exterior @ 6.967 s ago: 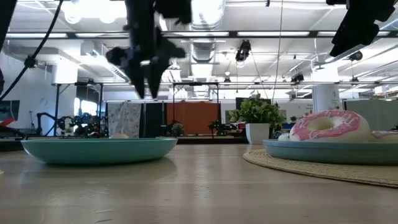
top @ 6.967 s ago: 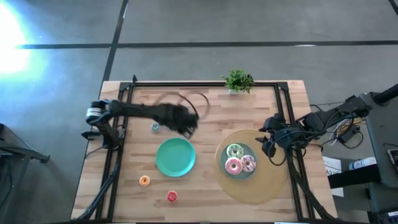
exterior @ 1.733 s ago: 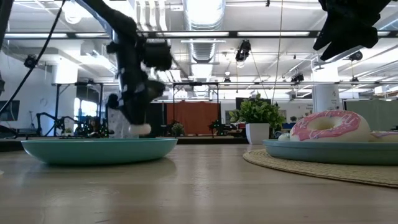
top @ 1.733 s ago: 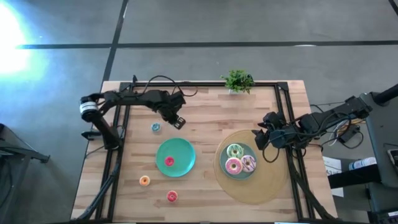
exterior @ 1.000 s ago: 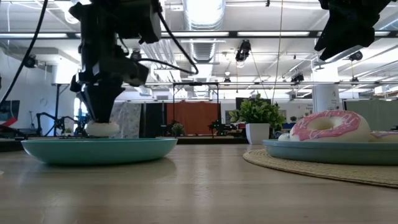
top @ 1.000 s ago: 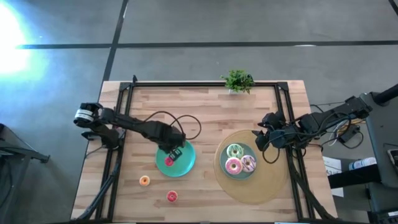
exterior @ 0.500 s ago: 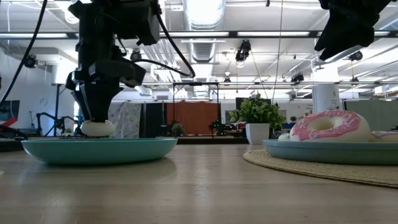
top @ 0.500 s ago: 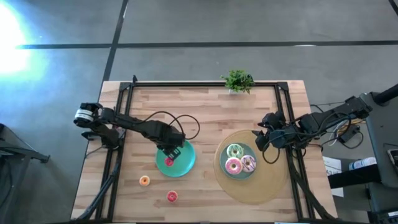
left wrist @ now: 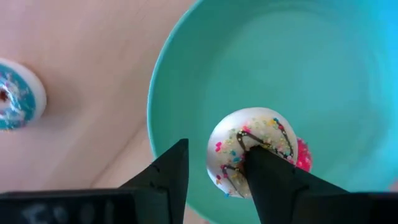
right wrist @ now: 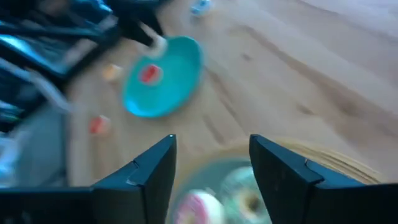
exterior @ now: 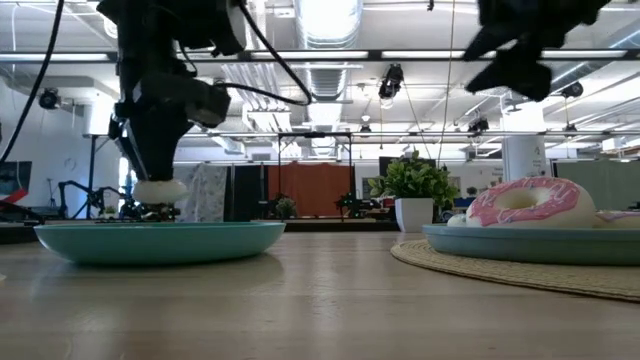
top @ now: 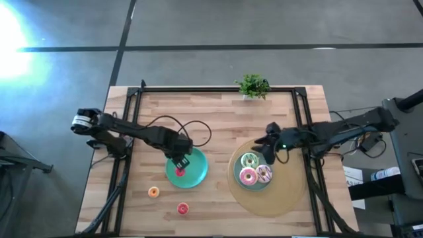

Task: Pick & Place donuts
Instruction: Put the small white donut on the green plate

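Observation:
My left gripper (top: 180, 160) hangs open over the left teal plate (top: 199, 173), pointing down. A small white sprinkled donut (left wrist: 273, 134) is at its fingertips, with a small red donut (left wrist: 303, 154) showing past it in the plate. A bluish donut (left wrist: 13, 93) lies on the wood beside the plate. My right gripper (top: 267, 151) is open above the far-left edge of the right teal plate (top: 255, 187), touching nothing. That plate holds the green (top: 249, 160), pink (top: 248, 176) and white-purple (top: 264, 174) donuts. My left gripper comes at the white donut from above. One fingertip (left wrist: 261, 168) covers the donut's middle (left wrist: 244, 140); the other finger (left wrist: 177, 165) stands clear of its rim. In the low view the donut (exterior: 160, 190) shows above the plate's rim. Whether it hangs on that finger, I cannot tell.
An orange donut (top: 153, 192) and a red donut (top: 182, 209) lie on the wood near the table's front left. The right plate rests on a round woven mat (top: 277, 201). A potted plant (top: 252, 86) stands at the far edge. Black frame rails (top: 125, 165) run along both sides.
My left gripper has closed a little and come down over the left teal plate. My right gripper has swung toward the table's left, out over the right plate's far edge, and tipped its fingers up, nearer to level.

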Robot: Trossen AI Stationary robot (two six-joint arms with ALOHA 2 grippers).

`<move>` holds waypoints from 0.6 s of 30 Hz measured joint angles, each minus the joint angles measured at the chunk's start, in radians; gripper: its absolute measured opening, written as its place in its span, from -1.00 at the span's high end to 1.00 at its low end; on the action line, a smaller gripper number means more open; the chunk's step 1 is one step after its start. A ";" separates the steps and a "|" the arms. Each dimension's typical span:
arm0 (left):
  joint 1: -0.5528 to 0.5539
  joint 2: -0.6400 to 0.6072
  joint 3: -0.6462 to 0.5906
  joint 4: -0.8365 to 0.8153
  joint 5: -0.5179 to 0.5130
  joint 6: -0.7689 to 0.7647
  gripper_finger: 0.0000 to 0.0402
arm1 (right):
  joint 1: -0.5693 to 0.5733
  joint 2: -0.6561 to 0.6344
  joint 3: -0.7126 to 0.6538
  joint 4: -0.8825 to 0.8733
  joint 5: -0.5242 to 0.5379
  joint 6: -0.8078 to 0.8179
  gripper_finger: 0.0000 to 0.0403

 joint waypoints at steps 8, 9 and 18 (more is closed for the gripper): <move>0.000 -0.207 -0.182 0.238 0.062 -0.256 0.37 | -0.185 0.239 -0.096 0.510 -0.327 0.032 0.15; 0.000 -0.233 -0.204 0.288 0.062 -0.301 0.37 | -0.195 0.285 -0.090 0.546 -0.357 0.045 0.16; 0.000 -0.327 -0.296 0.435 -0.032 -0.493 0.37 | -0.216 0.708 0.187 0.647 -0.517 0.044 0.36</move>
